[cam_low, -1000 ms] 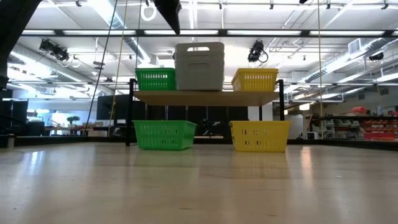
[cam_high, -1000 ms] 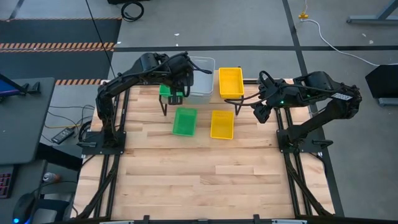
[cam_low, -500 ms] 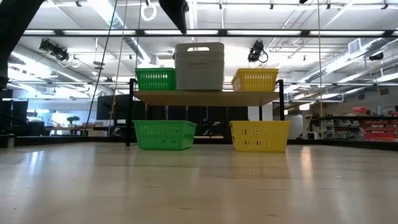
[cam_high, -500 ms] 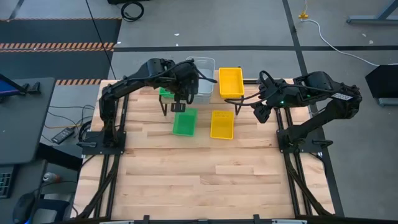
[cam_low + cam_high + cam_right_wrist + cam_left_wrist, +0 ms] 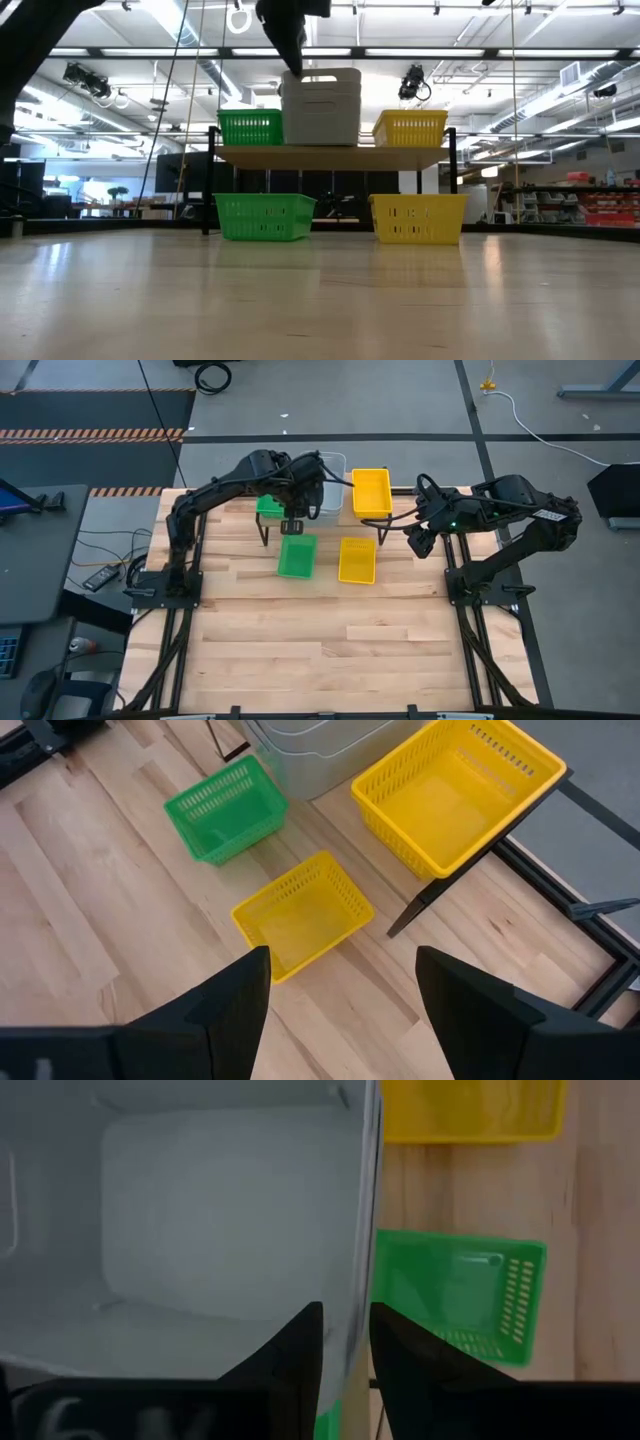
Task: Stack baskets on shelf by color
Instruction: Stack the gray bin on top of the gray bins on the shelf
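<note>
**Ana:** On the left side of the shelf (image 5: pixel 330 156) sits a green basket (image 5: pixel 249 127). Next comes the tall pale grey stack (image 5: pixel 321 105) in the middle, then a yellow basket (image 5: pixel 410 128) on the right.

**Ben:** And down on the worktop (image 5: pixel 330 650)?

**Ana:** Another green basket (image 5: pixel 296 555) lies in front of the shelf, and a second yellow basket (image 5: pixel 357 560) lies just beside it.

**Ben:** What is the left end effector (image 5: pixel 345 1342) doing?

**Ana:** It hangs over the near wall of the grey stack. Its two fingers are close together, one on each side of that thin wall. I think it is pinching the wall, but I cannot tell if it grips for sure.

**Ben:** And the right end effector (image 5: pixel 340 995)?

**Ana:** It waits on the right, well apart from the baskets, fingers spread wide, holding nothing.

**Ben:** How should the left arm do this well?

**Ana:** I would squeeze the wall firmly and move slowly. The stack is tall, so a quick tug might tip it or bump the green basket next to it.
</note>
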Robot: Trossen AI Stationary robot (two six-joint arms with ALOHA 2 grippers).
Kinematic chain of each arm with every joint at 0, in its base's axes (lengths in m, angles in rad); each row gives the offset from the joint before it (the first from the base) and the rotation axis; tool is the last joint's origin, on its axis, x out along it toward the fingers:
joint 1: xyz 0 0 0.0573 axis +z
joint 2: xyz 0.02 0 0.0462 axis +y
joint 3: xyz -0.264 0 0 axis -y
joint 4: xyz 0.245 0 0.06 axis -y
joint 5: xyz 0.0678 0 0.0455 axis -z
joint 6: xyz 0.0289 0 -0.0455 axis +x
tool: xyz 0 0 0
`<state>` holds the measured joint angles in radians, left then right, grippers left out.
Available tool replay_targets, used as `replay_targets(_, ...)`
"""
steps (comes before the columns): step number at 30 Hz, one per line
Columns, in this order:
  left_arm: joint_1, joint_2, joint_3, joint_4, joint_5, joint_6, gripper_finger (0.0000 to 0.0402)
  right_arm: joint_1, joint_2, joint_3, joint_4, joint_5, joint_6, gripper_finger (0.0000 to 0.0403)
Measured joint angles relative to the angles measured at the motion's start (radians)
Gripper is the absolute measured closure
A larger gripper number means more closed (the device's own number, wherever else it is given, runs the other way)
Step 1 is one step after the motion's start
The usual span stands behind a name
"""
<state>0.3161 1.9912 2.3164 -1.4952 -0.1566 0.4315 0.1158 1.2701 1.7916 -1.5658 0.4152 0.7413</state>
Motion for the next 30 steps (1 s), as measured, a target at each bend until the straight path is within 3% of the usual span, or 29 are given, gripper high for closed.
replay_targets(13, 0.002, 0.025, 0.000, 0.116, -0.003, -0.001, 0.0308, 0.000, 0.000, 0.000, -0.003, 0.003, -0.003, 0.0147)
replay_targets(26, 0.002, 0.025, 0.000, 0.162, -0.009, -0.001, 0.0339, 0.000, 0.000, 0.000, -0.003, 0.003, -0.001, 0.0147)
replay_targets(30, 0.000, 0.025, 0.000, 0.161, -0.074, -0.001, 0.0338, 0.000, 0.000, 0.000, -0.002, 0.003, 0.000, 0.0147)
